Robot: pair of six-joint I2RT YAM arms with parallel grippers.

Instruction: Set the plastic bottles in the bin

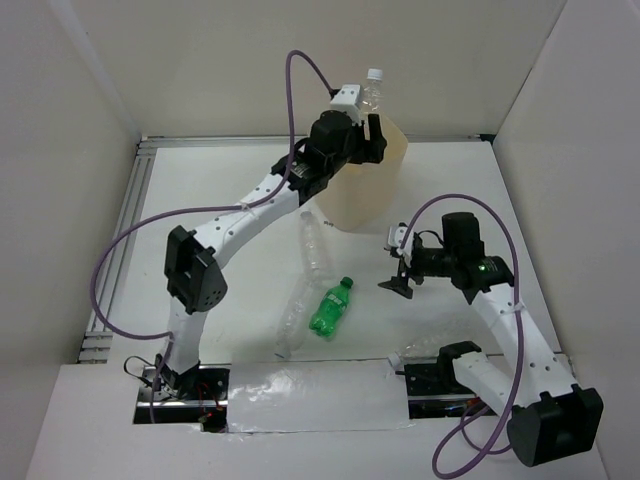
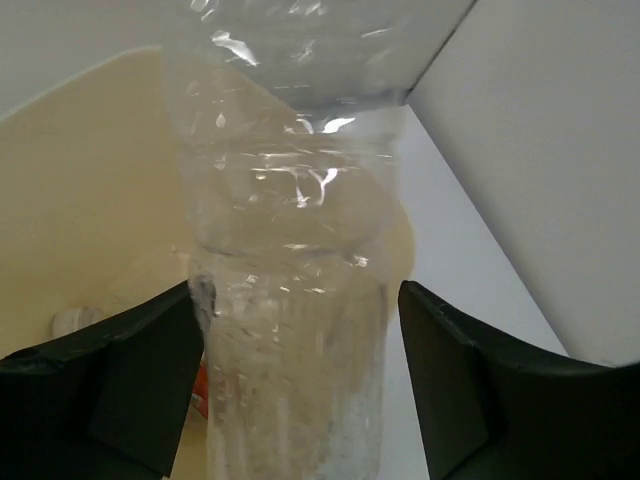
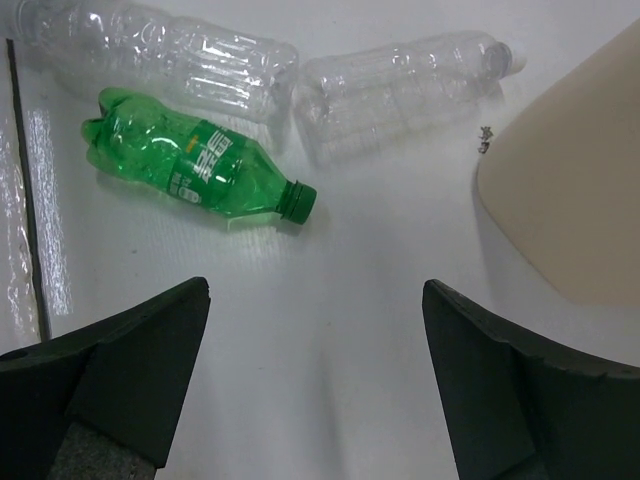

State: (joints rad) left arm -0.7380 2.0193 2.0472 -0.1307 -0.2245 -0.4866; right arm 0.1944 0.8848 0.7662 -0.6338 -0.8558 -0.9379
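My left gripper (image 1: 368,113) is over the cream bin (image 1: 368,190) at the back. A clear bottle (image 1: 372,92) with a white cap stands between its fingers. In the left wrist view the bottle (image 2: 290,300) touches the left finger (image 2: 120,390), with a slim gap before the right finger (image 2: 470,400); the jaws stand wide. Inside the bin (image 2: 90,200) lie a white cap (image 2: 70,320) and something red (image 2: 200,388). My right gripper (image 1: 398,280) (image 3: 315,340) is open and empty above the table. A green bottle (image 1: 330,308) (image 3: 200,165) and two clear bottles (image 1: 315,245) (image 1: 290,325) lie on the table.
Another clear bottle (image 1: 425,350) with a white cap lies by the right arm's base. The bin's side (image 3: 570,200) is close on the back left of my right gripper. White walls enclose the table on three sides.
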